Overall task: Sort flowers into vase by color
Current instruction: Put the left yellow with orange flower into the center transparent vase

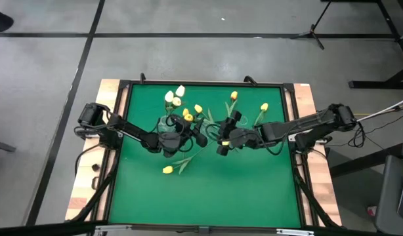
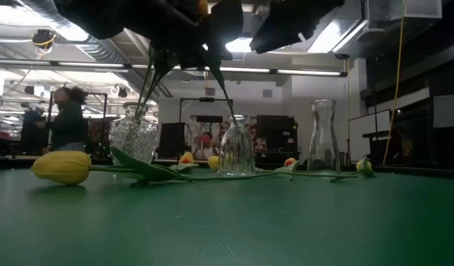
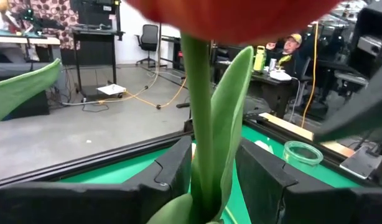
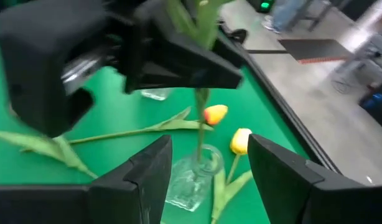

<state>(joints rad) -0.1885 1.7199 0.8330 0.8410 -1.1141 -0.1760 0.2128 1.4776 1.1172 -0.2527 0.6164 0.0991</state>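
I have the left gripper (image 3: 206, 186) above the middle of the green table (image 1: 208, 190), and it is pinching the green stem of an orange tulip (image 3: 200, 124) between its two fingers, high on the stem where a leaf wraps around it. The right gripper (image 4: 206, 171) hangs close beside it with its fingers spread and nothing between them; below it I see a small glass vase (image 4: 194, 177) with one stem already inside. The other flowers are in different places: white and yellow ones stand in a cut glass vase (image 2: 134, 137) at the back left, one yellow tulip (image 1: 168, 170) lies flat on the table nearer to me, and two more yellow ones (image 1: 264, 107) lie toward the back right. A tall empty carafe (image 2: 323, 140) stands there also. I judge these artificial tulips are very light, with a thin stem that bends easily, so the head will swing. The best place to take hold is the middle of the stem, not the soft bud or leaf. The glass vases can tip if a stem pushes the rim.
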